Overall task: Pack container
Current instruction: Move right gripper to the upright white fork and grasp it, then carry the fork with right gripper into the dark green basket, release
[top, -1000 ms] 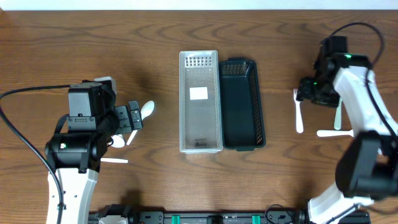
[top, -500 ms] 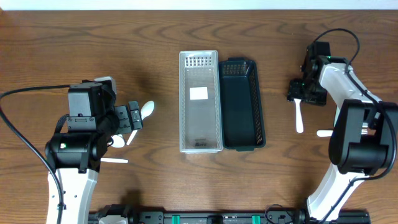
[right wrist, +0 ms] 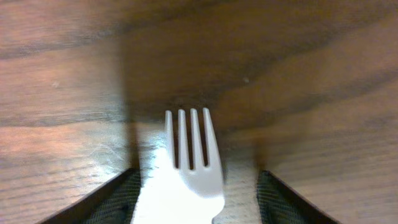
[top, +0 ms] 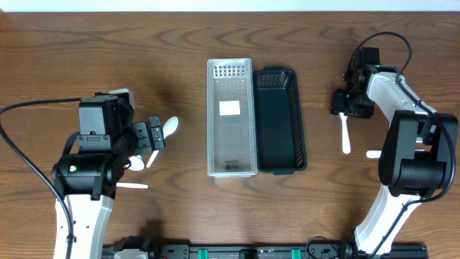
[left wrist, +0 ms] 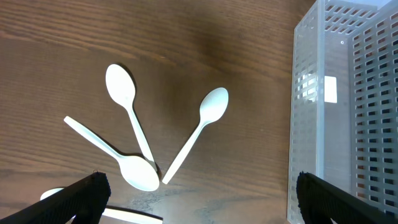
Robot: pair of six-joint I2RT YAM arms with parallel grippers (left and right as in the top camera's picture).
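Note:
A clear perforated bin [top: 231, 119] and a dark bin [top: 280, 121] stand side by side at the table's middle. Three white spoons [left wrist: 132, 118] lie fanned on the wood left of the clear bin [left wrist: 348, 106]. My left gripper [top: 153, 134] is open above them, empty; its fingers show at the bottom corners of the left wrist view [left wrist: 196, 199]. A white fork [top: 345, 132] lies to the right of the dark bin. My right gripper [top: 347, 108] is open low over the fork's tines [right wrist: 189, 155], one finger on each side, not touching.
Another white utensil [top: 384, 153] lies to the right of the fork. A white utensil [top: 131, 185] lies below the left gripper. The right arm's black cable [top: 388, 39] loops above it.
My right gripper has moved left and down over the fork's tines. The left arm and the spoons have not moved.

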